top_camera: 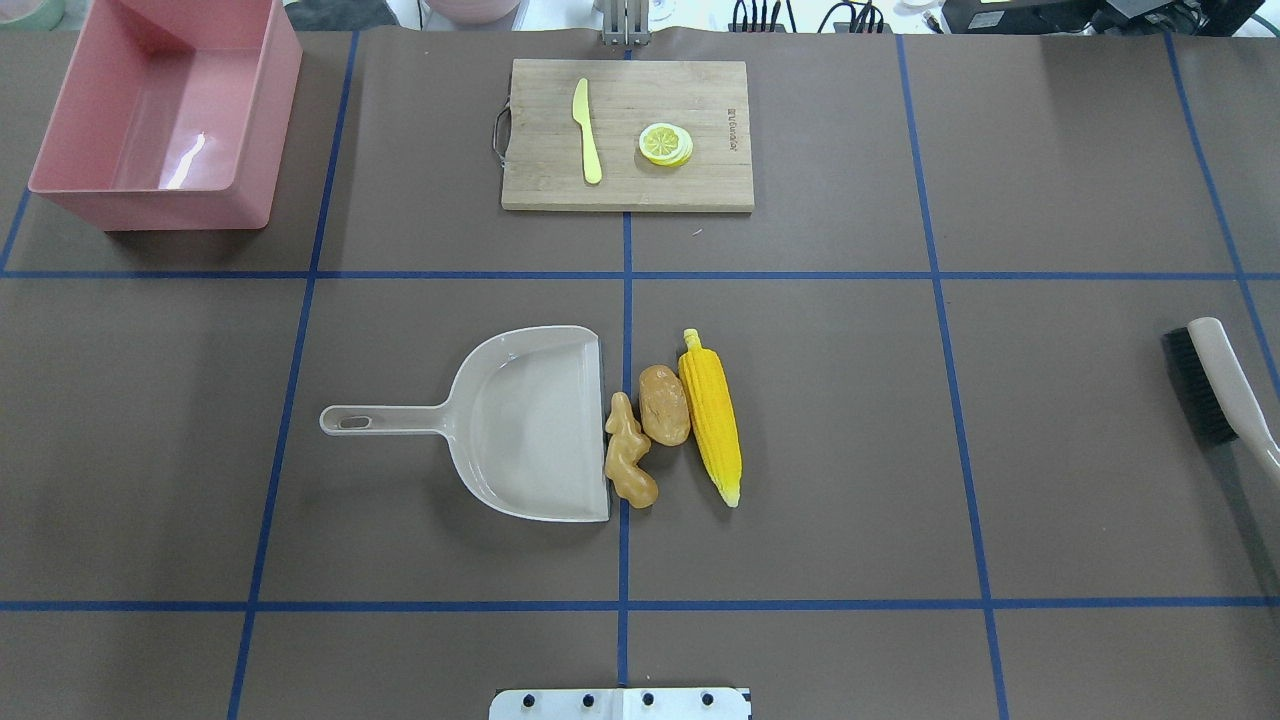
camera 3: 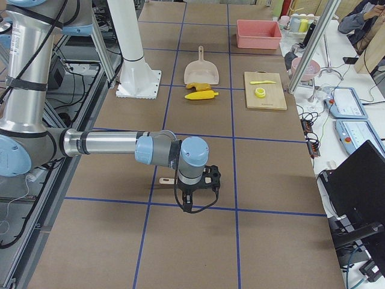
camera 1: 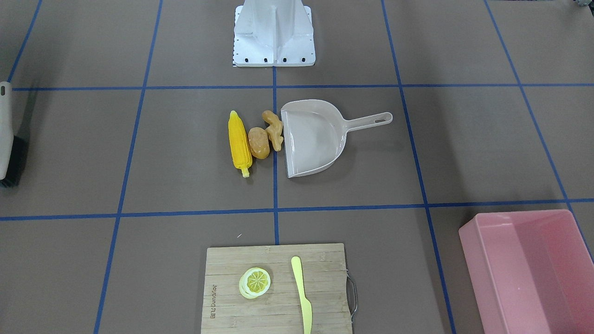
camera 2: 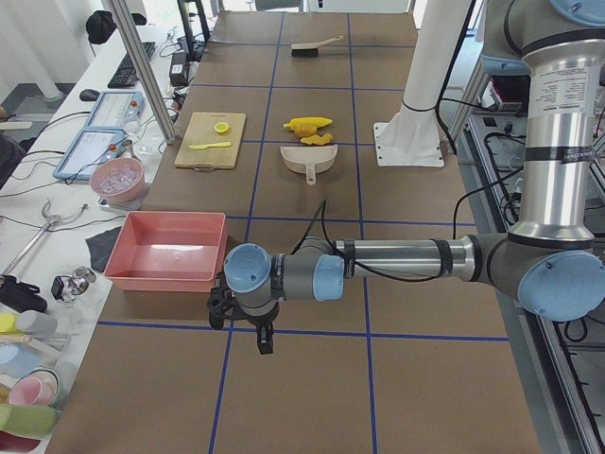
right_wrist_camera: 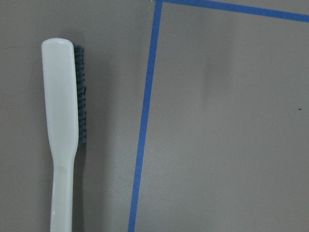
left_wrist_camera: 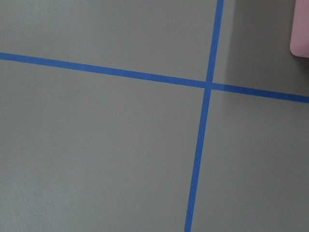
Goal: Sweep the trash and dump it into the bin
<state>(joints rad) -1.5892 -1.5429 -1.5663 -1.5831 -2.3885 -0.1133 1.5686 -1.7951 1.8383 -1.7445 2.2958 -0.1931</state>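
**Left pincer.** The left pincer (camera 2: pixel 263 336) hangs over the desk (top_camera: pixel 900 450), pointing down. It shows only in the side view, and its fingers are wide apart. The pink bin (top_camera: pixel 150 208) stands just beside it on the operators' side, upright and open. One corner of the bin enters the left wrist view at the upper right.

**Right pincer.** The right pincer (camera 3: pixel 191 201) hangs over the opposite end of the desk, pointing down. It too shows only in a side view, and its fingers are wide apart as well. A brush (top_camera: pixel 1228 375) with dark bristles lies flat on the desk just beside this pincer, apart from it.

**Trash.** The trash lies mid-desk, between the two pincers and well apart from both.
- The ginger root (top_camera: pixel 628 455) touches the open lip of the dustpan (top_camera: pixel 530 420).
- The potato (top_camera: pixel 664 404) lies just beside the ginger root.
- The corn cob (top_camera: pixel 711 415) lies against the potato, on the right pincer's side.

The dustpan's handle points toward the left pincer's side.

**Other items.** A cutting board (top_camera: pixel 700 185) lies far from both pincers, carrying a knife (top_camera: pixel 587 140) and a lemon slice (top_camera: pixel 665 143).
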